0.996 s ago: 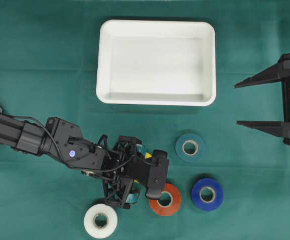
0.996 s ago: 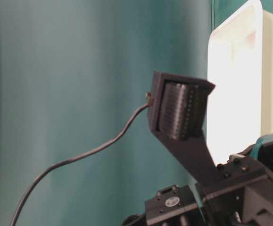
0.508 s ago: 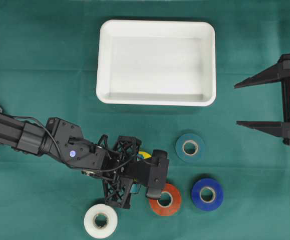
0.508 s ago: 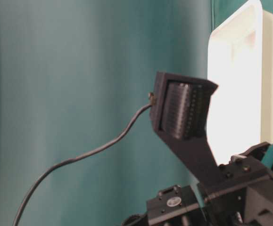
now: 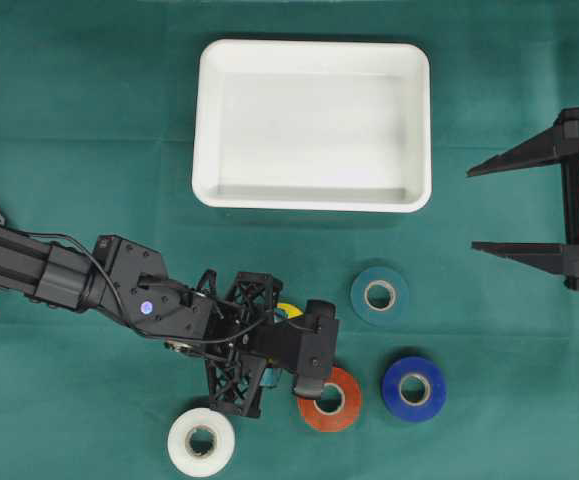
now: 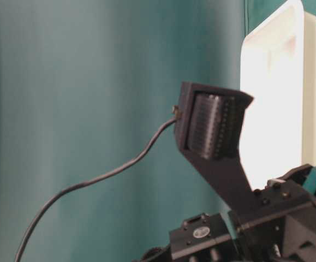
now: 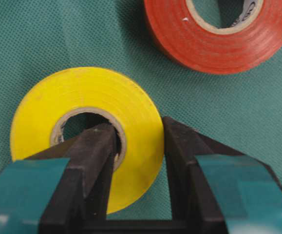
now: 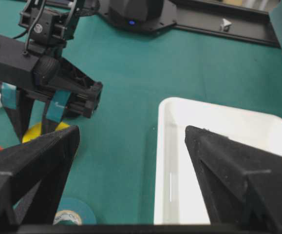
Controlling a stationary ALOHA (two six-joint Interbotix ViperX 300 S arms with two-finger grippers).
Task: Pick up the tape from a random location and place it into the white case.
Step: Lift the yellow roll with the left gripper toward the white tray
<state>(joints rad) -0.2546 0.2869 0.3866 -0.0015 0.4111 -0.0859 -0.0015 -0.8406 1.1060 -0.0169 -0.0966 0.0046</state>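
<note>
Yellow tape [image 7: 82, 131]: lying flat on the green cloth [image 5: 89, 200], below the case and just left of the red roll; mostly hidden under the left arm in the overhead view, where only a yellow sliver is showing.
Left gripper [image 7: 138, 161]: closing tight on the yellow tape's wall, one finger sitting inside the core hole, the other pressing on the outer face; the roll is resting on the cloth, not lifted.
White case [image 5: 209, 120]: sitting at the top centre of the cloth, holding nothing, well apart from the yellow tape.
Red tape [image 5: 330, 399]: lying flat just beside the left gripper.
Blue tape [image 5: 414, 388]: lying right of the red roll.
Teal tape [image 5: 380, 295]: lying between the case and the blue roll.
White tape [image 5: 201, 441]: lying near the bottom edge, below the left arm.
Right gripper [image 5: 509, 205]: standing wide apart at the right edge, holding nothing.
</note>
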